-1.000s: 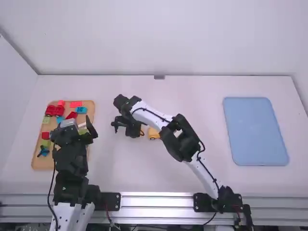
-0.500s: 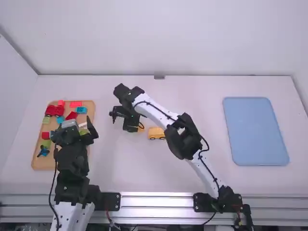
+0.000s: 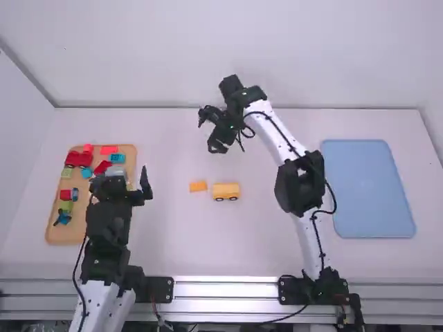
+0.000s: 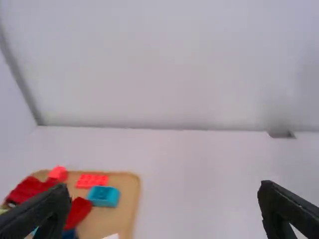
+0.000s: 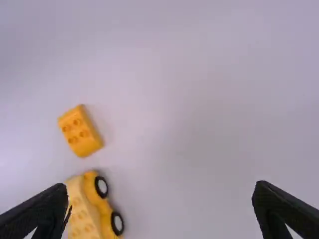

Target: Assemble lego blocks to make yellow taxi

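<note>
High view: right gripper (image 3: 209,133) spread wide, empty, above the table beyond the yellow car (image 3: 225,191) and loose orange block (image 3: 198,186); its arm stretches forward, slanting left. Car sits on its wheels, block just left of it, not touching. Left gripper (image 3: 119,173) also wide apart, empty, near the wooden tray (image 3: 61,234), aimed at the back wall (image 3: 228,55).

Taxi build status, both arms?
Left end effector open, right end effector open. Yellow block lies apart from yellow car. Parts tray off to the left.
</note>
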### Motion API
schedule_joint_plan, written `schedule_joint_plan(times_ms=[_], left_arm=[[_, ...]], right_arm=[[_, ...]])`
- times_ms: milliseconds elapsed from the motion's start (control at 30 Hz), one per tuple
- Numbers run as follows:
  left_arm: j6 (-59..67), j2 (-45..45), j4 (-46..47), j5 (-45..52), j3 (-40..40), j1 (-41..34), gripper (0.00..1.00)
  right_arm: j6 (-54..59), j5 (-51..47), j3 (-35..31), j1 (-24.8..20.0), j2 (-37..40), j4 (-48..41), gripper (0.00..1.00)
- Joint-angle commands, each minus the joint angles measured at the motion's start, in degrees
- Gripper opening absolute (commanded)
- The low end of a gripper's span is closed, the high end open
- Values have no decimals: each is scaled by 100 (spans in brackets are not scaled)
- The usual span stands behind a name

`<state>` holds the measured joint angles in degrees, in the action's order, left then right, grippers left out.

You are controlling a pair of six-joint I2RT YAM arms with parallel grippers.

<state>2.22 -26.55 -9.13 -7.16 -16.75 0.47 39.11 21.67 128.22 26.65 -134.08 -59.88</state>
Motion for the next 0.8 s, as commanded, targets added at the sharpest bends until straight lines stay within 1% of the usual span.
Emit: schedule_joint_plan(times_ms=[0,33,67,100,133,167,200,267,333,400,433,533,567,600,633,733,767], left_arm=[[101,-551,-225,374,24,-17,99],[125,-1005,-544,551,7,0,99],[127,-1054,-579,592,2,2,99],[243,-1443,-763,892,-63,39,99],[310,-1650,-820,1073,-120,46,99],[426,-1991,-846,1346,-247,50,99],[452,-2087,-844,1405,-291,52,99],[636,-2885,-695,1910,-715,50,99],[942,-3351,-549,2358,-1005,17,99],[1574,-4000,-225,3193,-1491,17,99],[1740,-4142,-129,3388,-1613,22,99],[3289,-4959,813,4461,-2400,42,99],[3646,-5125,1023,4629,-2542,24,99],[4122,-5359,1298,4843,-2745,-2,99],[4603,-5687,1598,5040,-2992,-15,99],[5224,-6271,1937,5355,-3335,-11,99],[5613,-6592,2061,5508,-3462,13,100]], right_arm=[[-450,109,-511,26,214,280,98],[-723,-192,-890,28,341,737,98],[-754,-225,-931,28,356,780,98],[-901,-476,-1290,42,542,1134,98],[-960,-621,-1526,55,682,1335,98],[-1051,-879,-1939,94,964,1633,98],[-1086,-975,-2090,105,1075,1740,98],[-1224,-1467,-3195,157,1873,2516,98],[-1226,-1578,-3886,140,2380,3010,98],[-1241,-1547,-4826,9,3047,3685,98],[-1285,-1534,-5106,-46,3244,3888,98],[-1631,-1523,-6271,-350,3982,4750,98],[-1681,-1515,-6422,-404,4070,4857,98],[-1709,-1427,-6717,-522,4205,5073,98],[-1681,-1191,-7053,-686,4354,5311,98],[-1537,-468,-7604,-973,4562,5724,99],[-1344,70,-7871,-1128,4642,5897,98]])
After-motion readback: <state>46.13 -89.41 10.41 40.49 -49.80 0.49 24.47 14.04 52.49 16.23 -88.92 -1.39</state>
